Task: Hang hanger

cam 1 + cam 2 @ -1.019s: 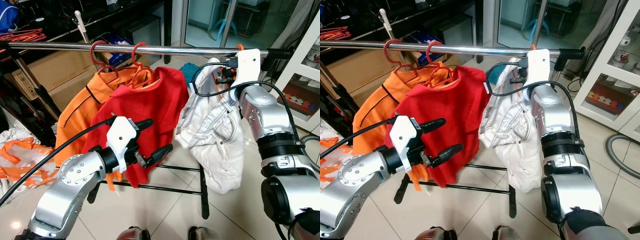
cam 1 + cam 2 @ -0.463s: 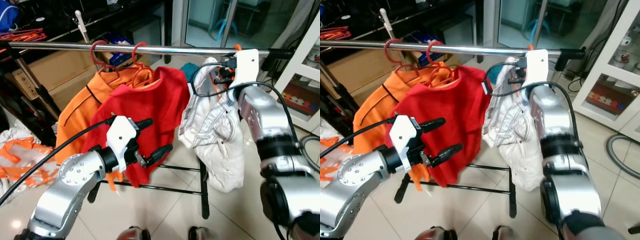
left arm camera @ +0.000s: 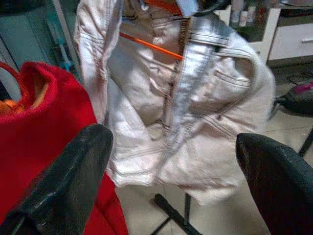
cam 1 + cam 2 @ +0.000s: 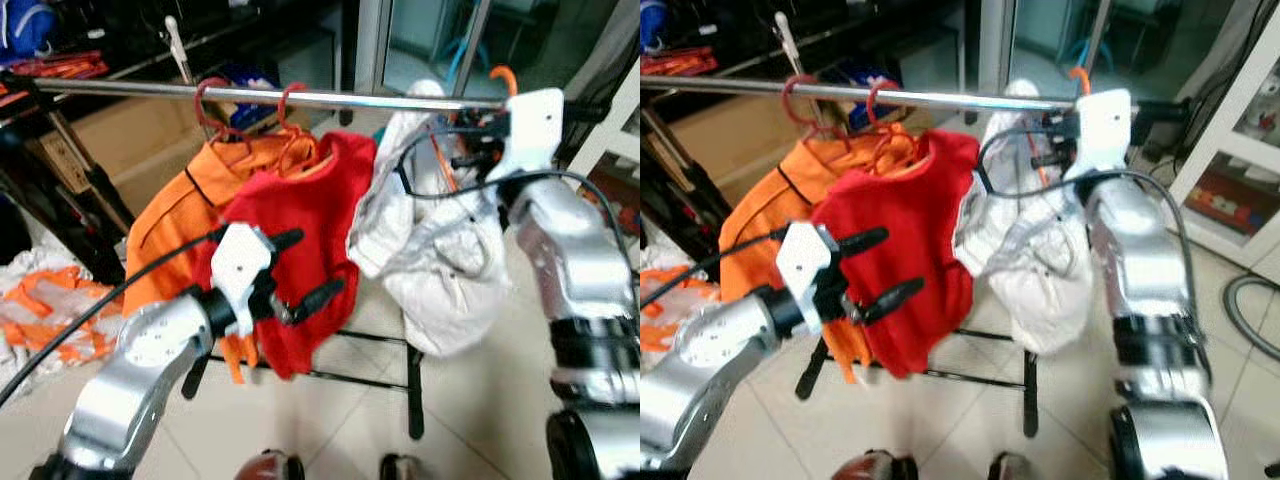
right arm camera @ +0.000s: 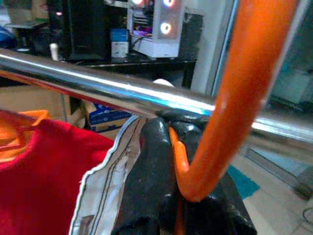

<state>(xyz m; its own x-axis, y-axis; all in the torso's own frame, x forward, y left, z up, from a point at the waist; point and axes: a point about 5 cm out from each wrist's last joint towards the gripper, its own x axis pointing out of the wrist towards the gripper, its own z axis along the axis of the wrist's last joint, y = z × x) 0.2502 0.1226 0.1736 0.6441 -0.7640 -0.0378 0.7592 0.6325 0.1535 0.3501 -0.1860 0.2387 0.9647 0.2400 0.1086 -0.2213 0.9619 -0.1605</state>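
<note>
At the upper right of the head view, I have the right hand [image 5: 183, 215] raised to the metal rail [image 4: 300, 97], its black fingers [image 5: 151, 196] clamped together on the neck of the orange hanger [image 5: 230, 98]. The hanger's hook [image 4: 503, 78] rises above the rail line; in the right wrist view it curves up across the rail, and I cannot tell whether it rests on the bar. A pale pair of jeans droops from the hanger, right of centre, bunched and tilted.

Left of centre, a red shirt [image 4: 300, 230] and an orange shirt [image 4: 185, 215] hang from the same rail on red hangers [image 4: 215, 100], the red shirt overlapping the orange one.

My left hand [image 4: 300, 270] hovers in front of the red shirt in the lower middle of the frame, fingers [image 3: 63, 181] spread wide apart and holding nothing; through its wrist camera the jeans show between them.

Orange and white cloth [image 4: 50, 310] lies on the tiled floor [image 4: 330, 420] at the lower left.
</note>
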